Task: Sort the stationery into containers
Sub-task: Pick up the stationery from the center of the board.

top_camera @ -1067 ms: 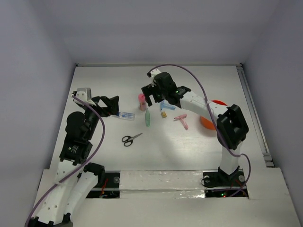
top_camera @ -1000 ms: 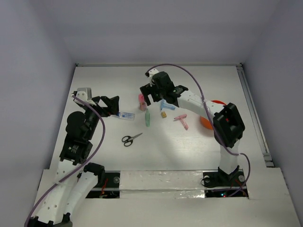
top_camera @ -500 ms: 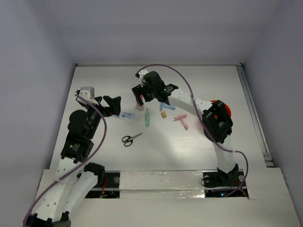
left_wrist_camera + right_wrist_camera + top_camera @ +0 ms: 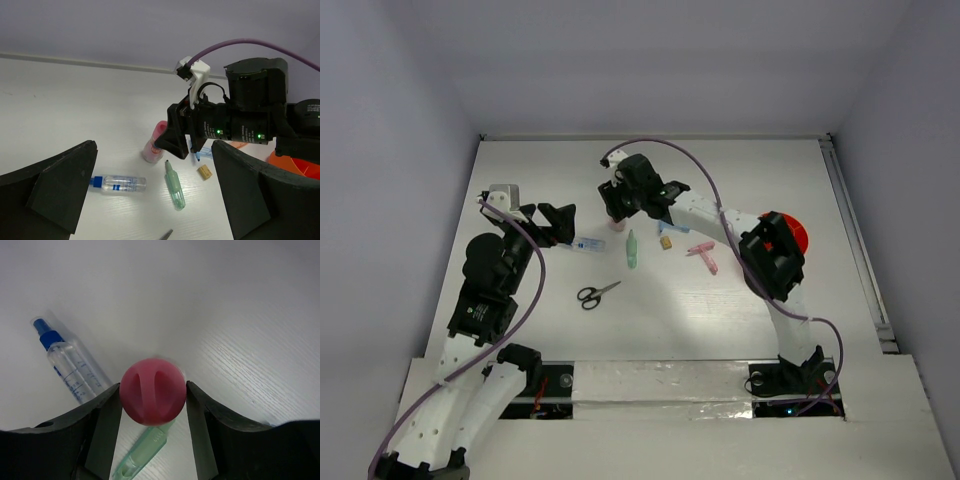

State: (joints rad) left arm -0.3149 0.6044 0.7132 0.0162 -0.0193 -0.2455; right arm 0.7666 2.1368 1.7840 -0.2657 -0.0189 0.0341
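My right gripper (image 4: 618, 208) stands over the upright pink tube (image 4: 152, 391), its fingers (image 4: 107, 420) pressed against both sides of the pink cap. The tube's base (image 4: 151, 149) rests on the table. The pale green stick (image 4: 631, 248) lies just in front of it. The clear-blue piece (image 4: 586, 243) lies to its left, in front of my open, empty left gripper (image 4: 560, 222). The black-handled scissors (image 4: 597, 294) lie nearer the arms. The light blue T piece (image 4: 670, 228), tan block (image 4: 666, 242) and pink T piece (image 4: 704, 255) lie to the right. The orange-red bowl (image 4: 790, 233) is partly hidden behind the right arm.
The white table (image 4: 720, 300) is walled at the back and on both sides. A rail (image 4: 850, 230) runs along its right edge. The right arm (image 4: 720, 215) stretches across the blue T piece area from the bowl side.
My right gripper has moved left and come down over the pink tube, its fingers now flanking the cap. The left arm has shifted slightly right.
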